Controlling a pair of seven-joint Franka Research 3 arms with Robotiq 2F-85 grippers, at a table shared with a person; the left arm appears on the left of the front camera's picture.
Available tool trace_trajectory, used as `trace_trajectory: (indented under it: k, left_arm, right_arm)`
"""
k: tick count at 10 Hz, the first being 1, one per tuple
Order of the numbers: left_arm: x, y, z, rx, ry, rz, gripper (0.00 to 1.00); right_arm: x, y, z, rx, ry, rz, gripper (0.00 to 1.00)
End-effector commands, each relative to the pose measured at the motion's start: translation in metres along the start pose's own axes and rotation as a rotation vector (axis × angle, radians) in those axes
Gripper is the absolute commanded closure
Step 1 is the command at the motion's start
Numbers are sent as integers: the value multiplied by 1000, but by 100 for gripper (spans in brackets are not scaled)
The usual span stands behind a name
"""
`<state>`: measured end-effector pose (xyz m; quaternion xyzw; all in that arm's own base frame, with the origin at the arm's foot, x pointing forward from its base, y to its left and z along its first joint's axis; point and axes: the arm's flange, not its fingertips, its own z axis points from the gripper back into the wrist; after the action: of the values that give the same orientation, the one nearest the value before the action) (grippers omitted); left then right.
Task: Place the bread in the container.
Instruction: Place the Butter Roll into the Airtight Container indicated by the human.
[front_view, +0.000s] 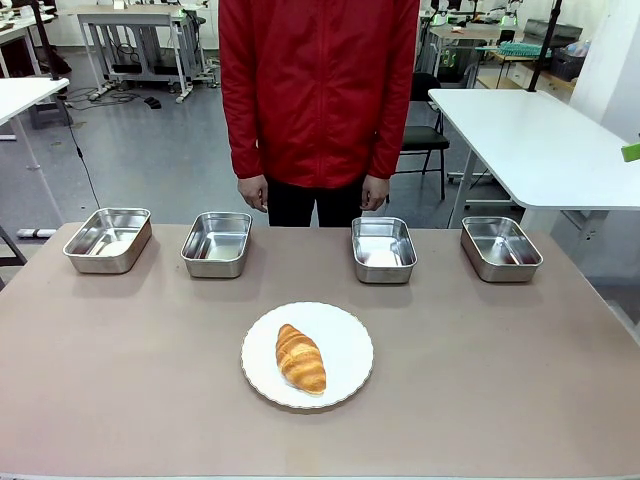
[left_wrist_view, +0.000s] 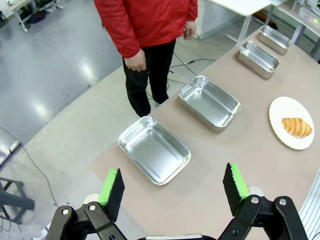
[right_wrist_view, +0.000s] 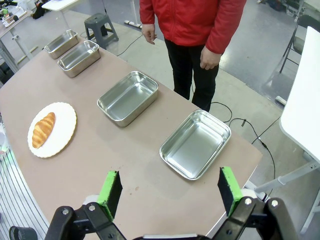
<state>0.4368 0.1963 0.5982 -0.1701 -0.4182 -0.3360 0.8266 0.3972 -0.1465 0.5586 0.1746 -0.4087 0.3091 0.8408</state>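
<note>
Brown table (front_view: 500, 380), bread (front_view: 300, 358) on plate (front_view: 347, 340), four pans (front_view: 216, 243), left fingers (left_wrist_view: 111, 193), right fingers (right_wrist_view: 109, 193) released

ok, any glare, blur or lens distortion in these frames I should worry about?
Front view: sharp, even light, croissant crisp, soft shadows by the pans, bright reflections inside them. Left wrist view: wide-angle bend on the table edge, glare patches on the floor. Right wrist view: same bend, pan bottoms mirror the light; no motion blur.
</note>
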Motion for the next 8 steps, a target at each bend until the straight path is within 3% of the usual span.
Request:
trace_trajectory:
  k: [1,8]
  left_arm:
    - [0,-1,0,-8,-2,-17,0]
    - [0,-1,0,-8,-2,-17,0]
  right_arm:
    - [1,1,1,4,-15,8,0]
    - [1,1,1,4,-15,8,0]
